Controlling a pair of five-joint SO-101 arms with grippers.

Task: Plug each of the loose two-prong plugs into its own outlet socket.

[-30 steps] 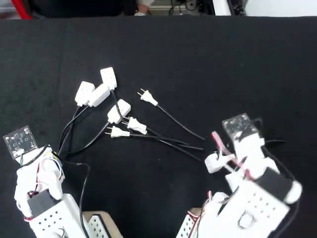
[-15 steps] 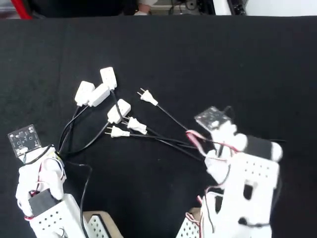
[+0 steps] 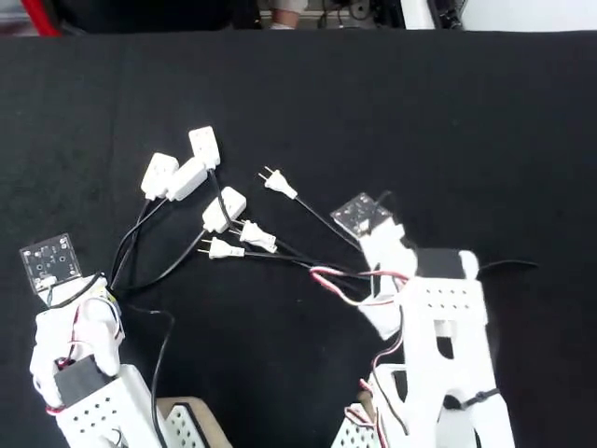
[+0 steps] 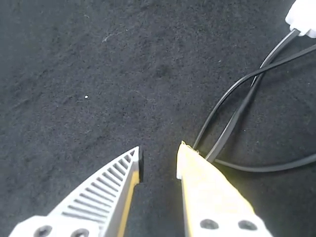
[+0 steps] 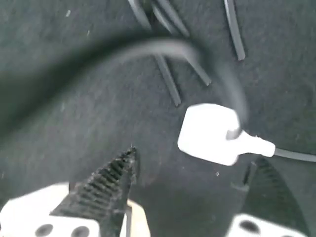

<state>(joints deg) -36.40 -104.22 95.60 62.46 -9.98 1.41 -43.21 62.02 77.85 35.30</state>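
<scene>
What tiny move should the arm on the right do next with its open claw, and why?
Probably this: the right gripper should ease forward a little, then close on the white block. Its jaws stand wide open, and the block, with its cord, lies on the black cloth just past the fingertips, in line with the gap and not yet gripped.

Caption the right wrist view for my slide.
Right hand open, framing a white connector on dark cloth, black cords beyond.
</scene>
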